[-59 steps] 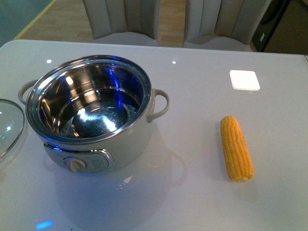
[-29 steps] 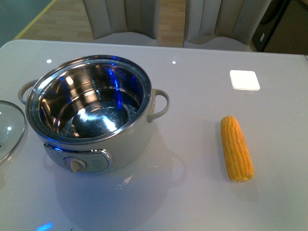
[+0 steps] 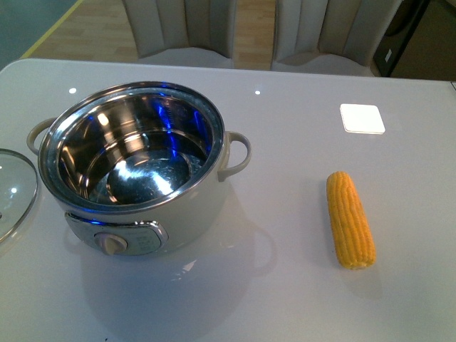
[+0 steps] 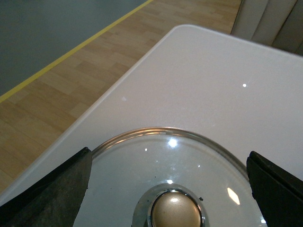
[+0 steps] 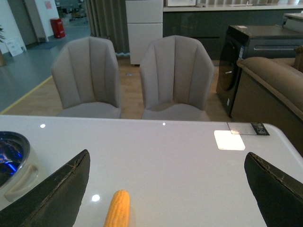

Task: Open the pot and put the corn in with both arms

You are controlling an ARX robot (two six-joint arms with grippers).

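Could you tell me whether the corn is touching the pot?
Apart. The front view shows a wide stretch of table between the corn and the pot.

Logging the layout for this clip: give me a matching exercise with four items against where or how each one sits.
Items:
1. pot
2. corn
3. glass lid
4. white square

States:
A. lying on the table, right of the pot
B. flat on the table, left of the pot
C. uncovered and empty
D. farther back on the table, beyond the corn

Pairs: 1-C; 2-A; 3-B; 4-D
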